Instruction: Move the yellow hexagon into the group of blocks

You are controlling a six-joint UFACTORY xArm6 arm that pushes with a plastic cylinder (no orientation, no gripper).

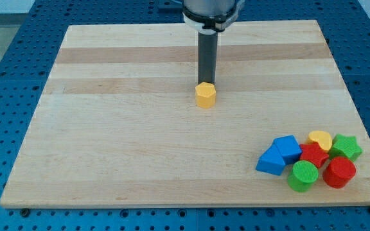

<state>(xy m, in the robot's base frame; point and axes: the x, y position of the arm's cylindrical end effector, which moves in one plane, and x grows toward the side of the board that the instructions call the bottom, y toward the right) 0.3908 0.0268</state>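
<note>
Wooden board (140, 160), my tip (206, 83) touching yellow hexagon (205, 95), from the view's top

The pale wooden counter (140, 154) carries a yellow hexagon (205, 95) just above centre. At 4 o'clock sits a cluster: two blue blocks (279, 155), a yellow heart (320, 138), green star (345, 147), red block (313, 154), red cylinder (339, 172) and green cylinder (304, 175).

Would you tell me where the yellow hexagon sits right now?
The yellow hexagon sits near the board's centre, toward the view's top, directly below my tip, far from the group of blocks at bottom right.
</note>
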